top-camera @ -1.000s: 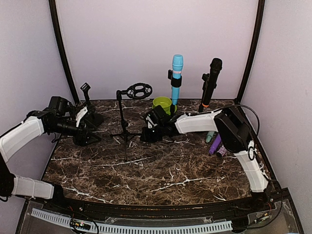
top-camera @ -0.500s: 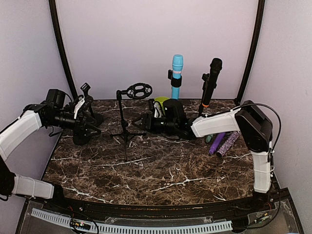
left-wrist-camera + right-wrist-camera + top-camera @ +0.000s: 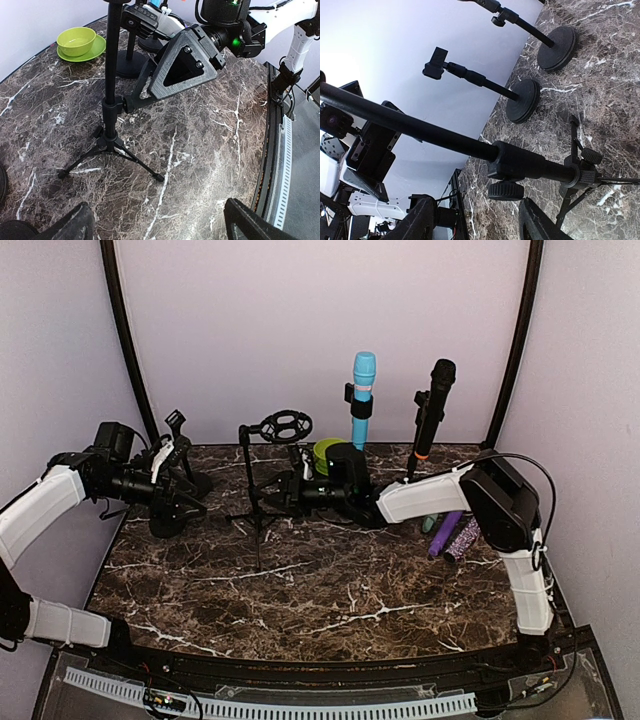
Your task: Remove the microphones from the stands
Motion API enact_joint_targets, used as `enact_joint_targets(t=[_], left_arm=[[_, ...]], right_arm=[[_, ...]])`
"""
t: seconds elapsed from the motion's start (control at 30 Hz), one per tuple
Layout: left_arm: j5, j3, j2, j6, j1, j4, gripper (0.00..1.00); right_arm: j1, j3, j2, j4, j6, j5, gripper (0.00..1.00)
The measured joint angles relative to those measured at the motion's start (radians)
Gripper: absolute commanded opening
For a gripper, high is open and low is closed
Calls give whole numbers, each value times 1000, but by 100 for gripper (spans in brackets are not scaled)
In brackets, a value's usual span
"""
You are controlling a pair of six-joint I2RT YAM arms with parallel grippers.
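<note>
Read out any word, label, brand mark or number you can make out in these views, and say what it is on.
No readable text in any view.
blue microphone: no print visible.
black microphone: an orange ring, no legible marking.
tripod stand: plain black.
green bowl: plain.
green indicator light: a lamp, no lettering.

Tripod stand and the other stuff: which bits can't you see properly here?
- tripod stand: left wrist view, the top edge cuts off its upper part.
- green bowl: top view, the right arm covers its front.
- purple microphones: top view, the same arm overlaps them.
- left gripper: left wrist view, the bottom edge cuts off all but its fingertips.
</note>
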Motion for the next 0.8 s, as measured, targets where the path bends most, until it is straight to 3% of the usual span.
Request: enact_joint_targets(t=[0.6, 0.63, 0.67, 0.8], left_arm=[[-5, 5, 0, 0, 0, 0, 92], [-6, 5, 0, 1, 0, 0, 92], [-7, 5, 0, 1, 0, 0, 92], [-8, 5, 0, 1, 0, 0, 92]], right_arm=[[15, 85, 68, -64, 10, -8, 59], [15, 85, 69, -65, 10, -8, 27], [15, 85, 70, -66, 10, -8, 17], [15, 89, 71, -72, 12, 37, 9]])
